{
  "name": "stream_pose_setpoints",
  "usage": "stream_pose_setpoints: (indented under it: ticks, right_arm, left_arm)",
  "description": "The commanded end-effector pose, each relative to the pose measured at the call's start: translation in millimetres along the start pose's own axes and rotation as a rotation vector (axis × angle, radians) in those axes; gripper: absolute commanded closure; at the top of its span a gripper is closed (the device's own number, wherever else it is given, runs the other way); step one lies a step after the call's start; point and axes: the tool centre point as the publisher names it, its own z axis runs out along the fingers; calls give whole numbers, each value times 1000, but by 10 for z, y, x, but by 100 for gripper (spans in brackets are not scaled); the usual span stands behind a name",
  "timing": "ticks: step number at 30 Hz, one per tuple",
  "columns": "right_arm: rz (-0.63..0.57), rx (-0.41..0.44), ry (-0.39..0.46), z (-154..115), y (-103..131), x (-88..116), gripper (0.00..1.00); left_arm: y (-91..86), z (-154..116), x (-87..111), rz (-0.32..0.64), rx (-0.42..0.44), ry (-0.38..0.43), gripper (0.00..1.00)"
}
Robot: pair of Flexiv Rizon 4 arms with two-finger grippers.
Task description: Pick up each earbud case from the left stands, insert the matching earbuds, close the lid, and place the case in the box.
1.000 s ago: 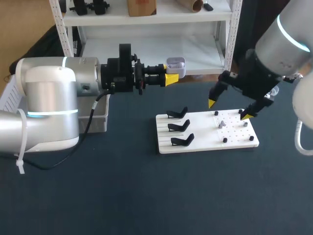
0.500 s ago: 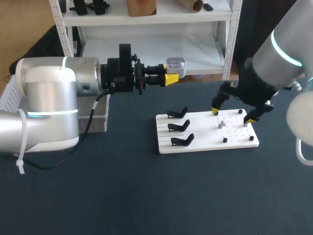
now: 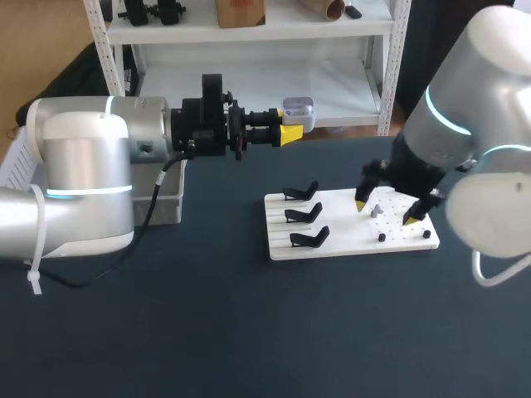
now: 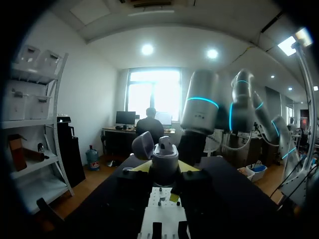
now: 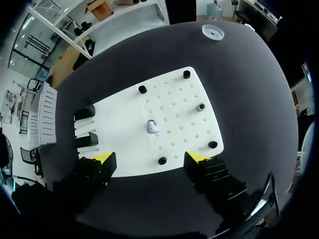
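My left gripper [image 3: 289, 133] hangs above the table's far side, shut on a pale earbud case [image 3: 298, 114] with its lid up. In the left wrist view the case [image 4: 164, 155] sits between the yellow fingertips [image 4: 143, 167], lid [image 4: 143, 145] tipped back. My right gripper [image 3: 386, 211] is open, low over the white board [image 3: 336, 240]. A white earbud [image 3: 376, 211] stands on the board between its tips. From the right wrist the earbud [image 5: 152, 126] lies just ahead of the open gripper [image 5: 151, 158], touching neither finger.
Three black stands [image 3: 303, 214] line the board's left part; in the right wrist view they [image 5: 85, 112] show empty. Several black pegs [image 5: 201, 106] dot the board [image 5: 119, 119]. A grey bin [image 3: 168, 197] sits behind my left arm. A white ring [image 5: 213, 32] lies on the dark table.
My right arm has come down and to the left, bringing its gripper low over the board around the earbud. The left arm and the case have not moved.
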Motion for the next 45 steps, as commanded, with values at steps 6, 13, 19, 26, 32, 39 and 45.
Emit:
stream_pose_setpoints:
  ticks: [6,13,19,26,32,39,45]
  right_arm:
    - [11,15,12,217,31,-99,56]
    - [24,18,15,244,3,-159,61]
    - [33,18,21,280,-6,-186,64]
    - [46,22,30,336,-22,-198,65]
    - [48,22,34,363,-7,-210,67]
    - [55,28,30,383,-7,-234,73]
    - [65,32,30,384,-21,-244,83]
  left_arm:
    - [-10,2,5,1,-4,-2,100]
    - [-10,2,5,1,-4,-2,100]
    - [-10,2,5,1,-4,-2,100]
    - [-10,2,5,1,-4,-2,100]
    - [-10,2,5,1,-4,-2,100]
    - [-10,2,5,1,-4,-2,100]
    - [-10,2,5,1,-4,-2,100]
